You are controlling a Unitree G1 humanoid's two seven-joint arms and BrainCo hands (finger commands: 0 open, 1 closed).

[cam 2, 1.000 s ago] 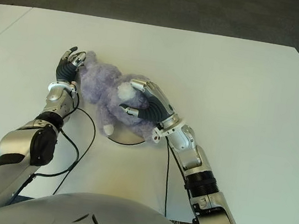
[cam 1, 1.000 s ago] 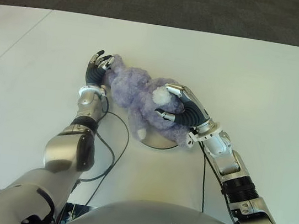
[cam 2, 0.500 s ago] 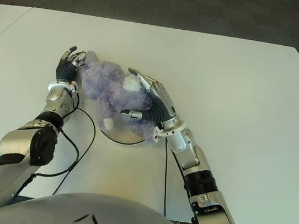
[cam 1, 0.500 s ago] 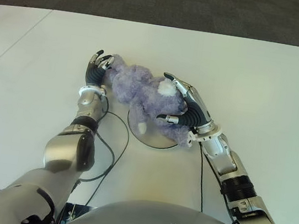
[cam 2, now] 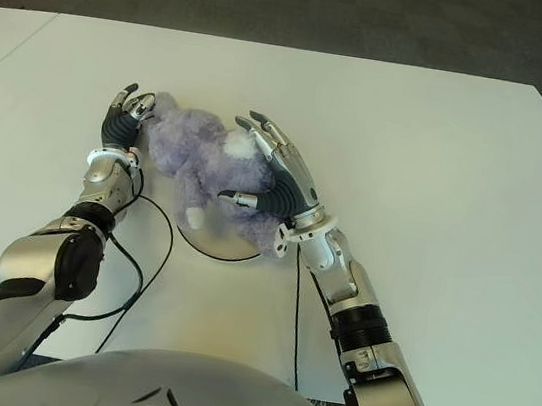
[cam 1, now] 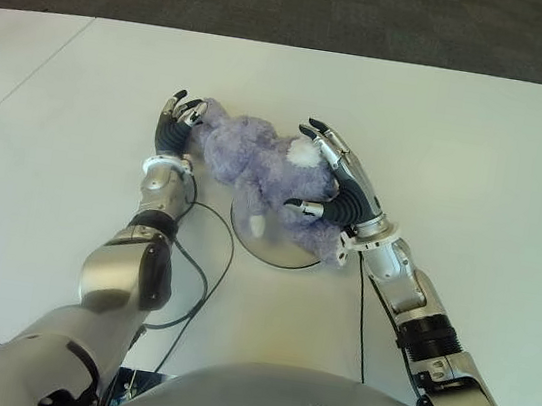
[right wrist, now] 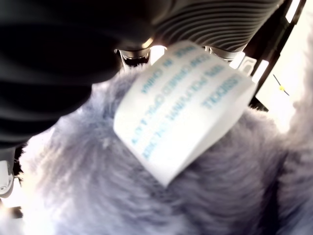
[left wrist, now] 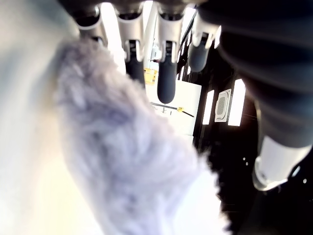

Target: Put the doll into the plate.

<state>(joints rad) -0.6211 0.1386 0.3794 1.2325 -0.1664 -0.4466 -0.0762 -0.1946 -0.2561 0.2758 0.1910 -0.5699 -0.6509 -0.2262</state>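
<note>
Doll (cam 1: 261, 168): a purple plush, shaggy and limp, so I judge it light, soft and quick to sag or drape when lifted, though not slippery or fragile. It lies on the white table (cam 1: 480, 152) with its lower half over the round grey plate (cam 1: 279, 253) and its upper half trailing off the rim toward the robot's left. A white foot hangs over the dish and a paper label (right wrist: 183, 105) shows at its back in the right wrist view. The best hold, I judge, is the thick body, squeezed well in, since a limb would only stretch and swing. The right hand (cam 1: 339, 187) sits against the doll's right flank with fingers spread and straight, gripping nothing. The left hand (cam 1: 176, 124) is at the doll's far end, fingers loosely extended along the fur, likewise not closed on it. Little else is about: a black cable (cam 1: 212, 265) loops on the table just beside the plate's left edge, and could snag a sweeping arm. Nothing else blocks the plate; only the doll's own overhang remains to be gathered in.
</note>
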